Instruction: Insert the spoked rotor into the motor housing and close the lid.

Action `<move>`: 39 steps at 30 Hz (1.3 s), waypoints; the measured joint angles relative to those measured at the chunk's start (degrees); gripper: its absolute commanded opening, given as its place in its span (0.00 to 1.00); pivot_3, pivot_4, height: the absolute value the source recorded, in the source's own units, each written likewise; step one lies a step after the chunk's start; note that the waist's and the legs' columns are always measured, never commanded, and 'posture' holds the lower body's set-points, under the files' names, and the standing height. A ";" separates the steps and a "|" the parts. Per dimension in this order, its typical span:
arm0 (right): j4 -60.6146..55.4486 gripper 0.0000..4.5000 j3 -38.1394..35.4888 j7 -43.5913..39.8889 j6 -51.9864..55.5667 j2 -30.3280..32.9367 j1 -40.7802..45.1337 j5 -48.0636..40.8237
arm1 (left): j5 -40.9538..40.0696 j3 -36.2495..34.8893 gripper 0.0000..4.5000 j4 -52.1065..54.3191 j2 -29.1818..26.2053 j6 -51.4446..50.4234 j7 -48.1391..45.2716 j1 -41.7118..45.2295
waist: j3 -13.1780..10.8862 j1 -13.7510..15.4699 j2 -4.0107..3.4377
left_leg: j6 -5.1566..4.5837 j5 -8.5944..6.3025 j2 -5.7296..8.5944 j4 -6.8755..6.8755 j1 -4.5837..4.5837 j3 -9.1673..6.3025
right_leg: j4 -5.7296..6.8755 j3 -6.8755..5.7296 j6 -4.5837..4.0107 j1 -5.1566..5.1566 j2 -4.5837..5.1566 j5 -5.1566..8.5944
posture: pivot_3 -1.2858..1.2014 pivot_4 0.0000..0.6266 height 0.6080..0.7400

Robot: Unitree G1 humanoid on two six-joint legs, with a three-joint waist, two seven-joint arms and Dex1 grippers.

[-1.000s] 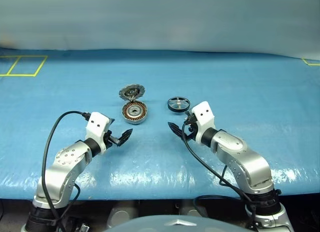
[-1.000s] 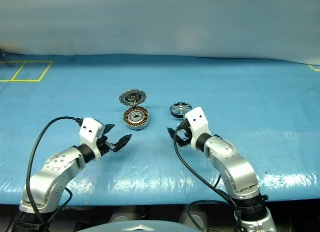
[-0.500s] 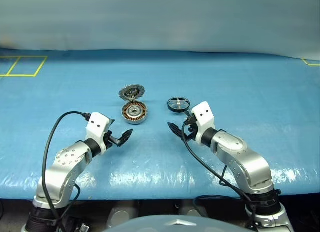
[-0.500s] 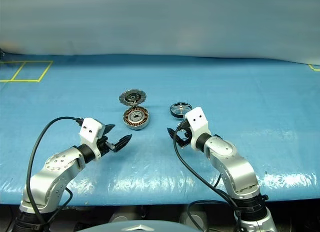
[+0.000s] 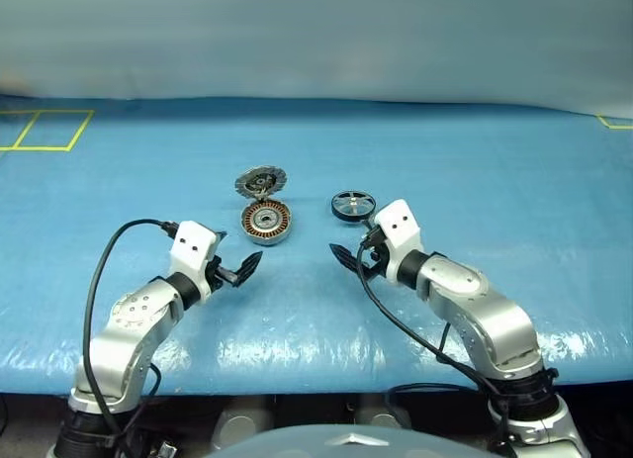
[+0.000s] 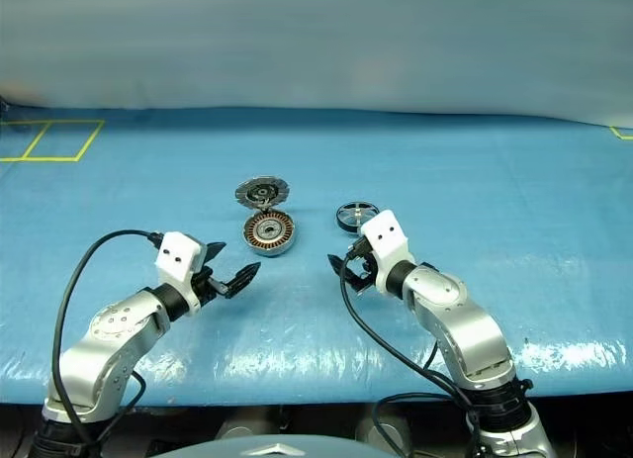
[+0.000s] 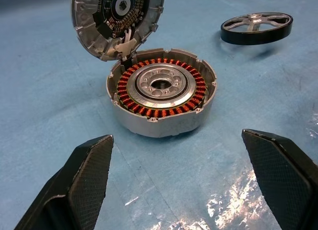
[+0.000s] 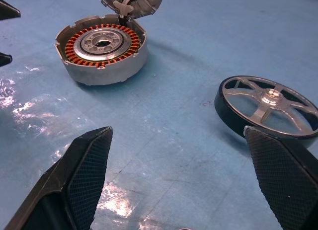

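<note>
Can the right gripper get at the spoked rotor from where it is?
Probably yes: the right gripper is open and the spoked rotor lies just beyond it with only bare blue sheet between.

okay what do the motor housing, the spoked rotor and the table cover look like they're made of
Motor housing: apparently cast metal, matte silver-grey wall, with glossy copper-coloured wire windings ringing a pale machined hub.
Spoked rotor: bright brushed-looking metal spokes and hub; the smooth black rim could be coated metal or rubber, hard to tell.
Table cover: probably blue plastic sheeting, judging by wrinkles and shiny glare patches.

Lid (image 8: 130, 2) cut off by frame edge
</note>
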State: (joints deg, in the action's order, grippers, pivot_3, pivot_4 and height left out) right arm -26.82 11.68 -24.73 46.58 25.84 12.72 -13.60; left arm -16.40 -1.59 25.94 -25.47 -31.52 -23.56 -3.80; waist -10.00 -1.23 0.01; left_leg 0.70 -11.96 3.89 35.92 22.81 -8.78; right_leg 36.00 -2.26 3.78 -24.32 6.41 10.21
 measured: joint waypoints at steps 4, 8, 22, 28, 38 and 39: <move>4.15 0.99 6.72 -7.42 -2.93 6.26 9.36 3.56 | 2.84 0.10 1.00 -1.83 1.21 6.37 0.93 -0.49 | -0.01 -0.11 0.09 | 0.00 0.00 -0.08 0.03 -0.02 0.14 | 0.00 0.01 0.03 -0.02 0.00 -0.04 | 0.52 0.24 1.00; 9.97 0.99 16.16 -17.95 -8.49 10.56 20.91 8.93 | 3.95 0.06 1.00 -2.40 2.23 11.04 0.66 -2.13 | -0.01 -0.12 0.13 | -0.04 -0.04 -0.11 0.02 -0.02 0.19 | -0.05 0.02 0.07 -0.03 -0.01 -0.06 | 0.52 0.24 1.00; 39.36 0.99 33.02 -38.87 -32.81 -2.14 45.86 24.69 | 3.97 -0.11 1.00 -3.03 5.38 22.40 -1.84 -11.78 | -0.03 -0.47 0.20 | 0.18 -0.25 -0.36 0.02 -0.03 0.29 | -0.05 0.22 0.23 -0.17 -0.36 -0.19 | 0.52 0.24 1.00; 51.15 0.99 33.74 -39.57 -39.98 -8.36 48.87 29.25 | 3.65 -0.17 1.00 -3.05 7.39 23.37 -1.45 -13.10 | -0.03 -0.68 0.19 | 0.31 -0.29 -0.61 0.03 -0.11 0.33 | -0.02 0.36 0.06 -0.21 -0.68 -0.26 | 0.52 0.24 1.00; 66.47 0.99 32.77 -37.41 -48.13 -15.55 52.22 33.99 | 3.83 -0.12 1.00 -3.04 8.37 23.48 -0.24 -14.57 | -0.03 -1.02 0.17 | 0.43 -0.31 -0.82 0.01 -0.18 0.42 | 0.04 0.46 -0.13 -0.28 -0.91 -0.30 | 0.52 0.24 1.00; 67.29 0.99 32.72 -37.25 -48.77 -16.15 52.39 34.22 | 3.83 -0.12 1.00 -3.04 8.41 23.50 -0.23 -14.66 | -0.03 -1.00 0.17 | 0.43 -0.31 -0.82 0.01 -0.18 0.42 | 0.04 0.47 -0.14 -0.29 -0.92 -0.30 | 0.52 0.24 1.00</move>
State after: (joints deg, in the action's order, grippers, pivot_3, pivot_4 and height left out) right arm 40.47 44.40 -61.98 -2.19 9.69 65.11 20.62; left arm -12.57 -1.71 22.90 -17.06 -8.02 -23.78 -18.46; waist -10.03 -2.23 0.18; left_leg 1.14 -12.27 3.06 35.92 22.64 -8.36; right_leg 36.04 -1.80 3.64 -24.61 5.49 9.91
